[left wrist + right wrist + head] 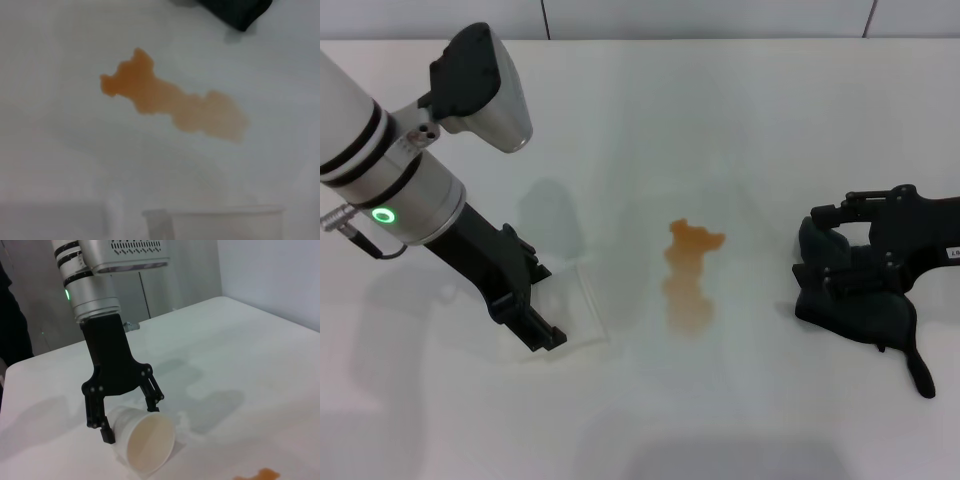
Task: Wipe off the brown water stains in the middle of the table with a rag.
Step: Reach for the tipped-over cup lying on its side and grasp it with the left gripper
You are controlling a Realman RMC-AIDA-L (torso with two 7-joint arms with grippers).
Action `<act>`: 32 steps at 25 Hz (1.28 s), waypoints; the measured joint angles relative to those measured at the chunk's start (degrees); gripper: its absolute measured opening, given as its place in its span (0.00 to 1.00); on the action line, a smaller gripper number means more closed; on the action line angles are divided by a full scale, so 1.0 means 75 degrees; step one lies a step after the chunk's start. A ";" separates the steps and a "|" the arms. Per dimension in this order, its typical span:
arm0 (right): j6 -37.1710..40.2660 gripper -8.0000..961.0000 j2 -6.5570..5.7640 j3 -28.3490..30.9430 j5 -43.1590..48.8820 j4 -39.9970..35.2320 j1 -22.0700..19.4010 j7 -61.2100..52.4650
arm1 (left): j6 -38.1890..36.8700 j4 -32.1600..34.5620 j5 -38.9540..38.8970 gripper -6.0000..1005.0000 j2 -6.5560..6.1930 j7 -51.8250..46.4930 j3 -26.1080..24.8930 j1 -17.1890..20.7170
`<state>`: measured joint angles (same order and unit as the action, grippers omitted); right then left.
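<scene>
The brown water stains (689, 277) are an orange-brown blotch in the middle of the white table (740, 120); they also show in the left wrist view (170, 102) and at the edge of the right wrist view (260, 474). The dark rag (868, 318) lies right of the stains, its tail (920, 376) pointing toward the front. My right gripper (835, 262) is above the rag's left part, open and empty. My left gripper (548, 305) (129, 417) is left of the stains, its jaws open around a tipped translucent cup (145, 440).
The cup (575, 308) lies on its side with its mouth toward the stains; its rim shows in the left wrist view (220, 217). A corner of the rag (240, 12) shows past the stains there. The table's far edge meets a grey wall (720, 15).
</scene>
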<state>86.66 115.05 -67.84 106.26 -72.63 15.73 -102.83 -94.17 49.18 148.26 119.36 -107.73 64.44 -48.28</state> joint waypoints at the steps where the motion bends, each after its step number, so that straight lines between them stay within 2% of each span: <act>1: 0.0000 0.84 0.0000 0.0002 0.0000 0.0007 0.0000 0.0000 | 0.0008 -0.0008 0.0000 0.89 0.0000 0.0001 0.0003 -0.0002; 32: 0.0012 0.83 0.0000 0.0010 -0.0014 0.0039 -0.0001 0.0000 | 0.0250 -0.0075 -0.0176 0.89 -0.0041 0.0146 0.0301 -0.0095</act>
<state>86.75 115.05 -67.76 106.15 -72.34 15.73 -102.83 -92.30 48.62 146.94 119.05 -106.63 66.70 -48.99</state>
